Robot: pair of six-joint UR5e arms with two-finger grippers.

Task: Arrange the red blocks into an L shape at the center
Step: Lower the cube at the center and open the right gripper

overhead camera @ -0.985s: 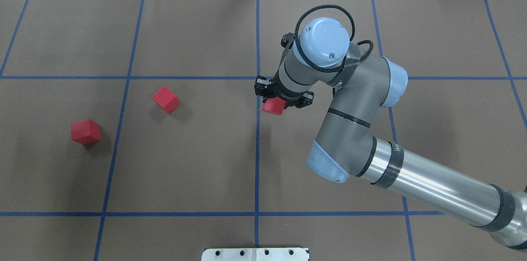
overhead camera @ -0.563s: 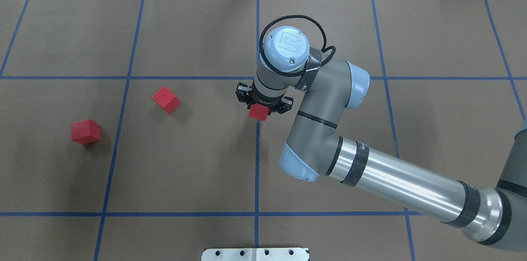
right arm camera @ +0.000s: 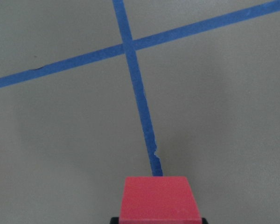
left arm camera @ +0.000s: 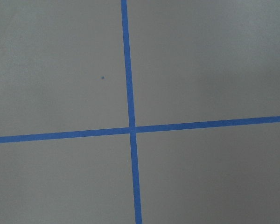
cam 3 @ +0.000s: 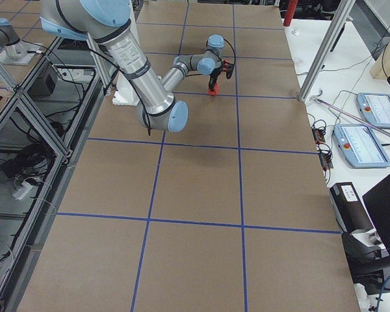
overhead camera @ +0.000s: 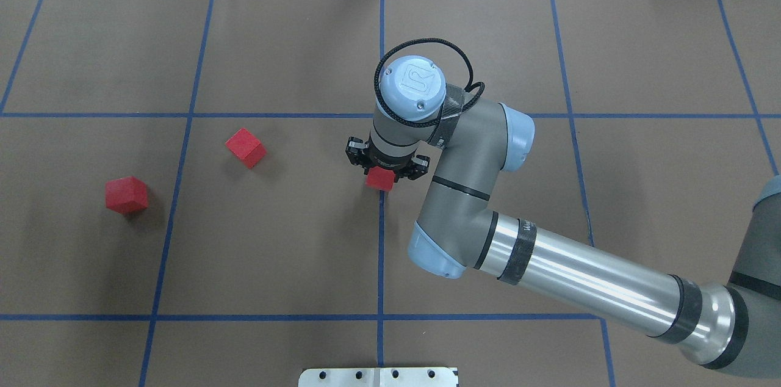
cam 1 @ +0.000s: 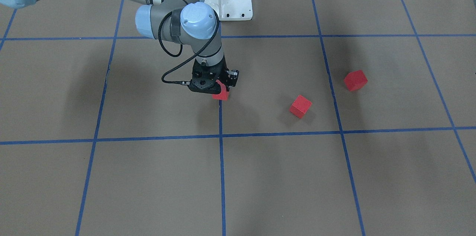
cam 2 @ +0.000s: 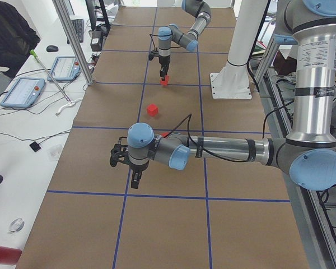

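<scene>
My right gripper [overhead camera: 381, 174] is shut on a red block [overhead camera: 379, 179] and holds it low over the centre blue tape line [overhead camera: 381, 240]. The block also shows in the front view [cam 1: 221, 95], at the bottom of the right wrist view [right arm camera: 159, 198] and in the right side view [cam 3: 212, 91]. Two more red blocks lie on the brown surface to the left, one nearer [overhead camera: 246, 147] and one farther out [overhead camera: 126, 195]. My left gripper [cam 2: 135, 180] shows only in the left side view, away from the blocks; I cannot tell whether it is open or shut.
A white base plate [overhead camera: 378, 376] sits at the table's near edge. The right arm [overhead camera: 549, 271] stretches across the right half of the table. The left wrist view shows only a blue tape cross [left arm camera: 132, 129] on brown surface.
My right gripper has carried the red block leftward and slightly nearer the robot, from right of the centre line onto it. The two loose blocks have not moved.
</scene>
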